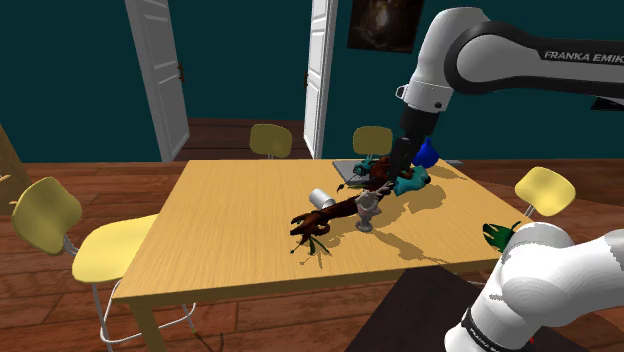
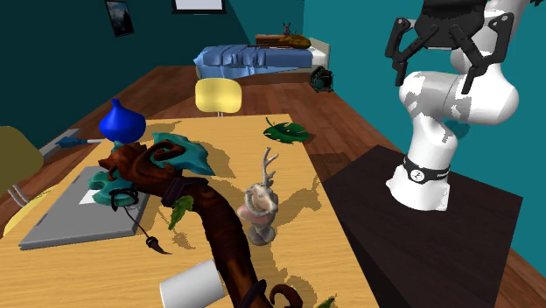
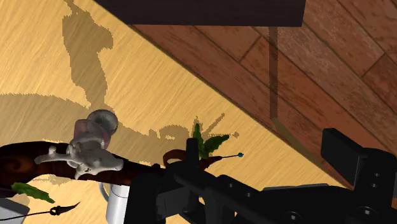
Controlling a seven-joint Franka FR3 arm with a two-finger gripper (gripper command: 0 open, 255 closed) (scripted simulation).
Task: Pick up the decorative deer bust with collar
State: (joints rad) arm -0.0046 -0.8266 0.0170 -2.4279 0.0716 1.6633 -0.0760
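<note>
My gripper [image 3: 264, 145] hangs spread wide, I judge to straddle the deer bust [image 3: 92, 150] standing near it on the table [image 3: 137, 76].

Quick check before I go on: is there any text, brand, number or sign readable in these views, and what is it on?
"FRANKA EMIK", cut off by the picture's edge: on the white robot arm's upper link, shoulder view.
Small round white mark on the black band at the arm's base, second exterior view: too small to read.
The things on the yellow wooden table bear no readable text.
</note>
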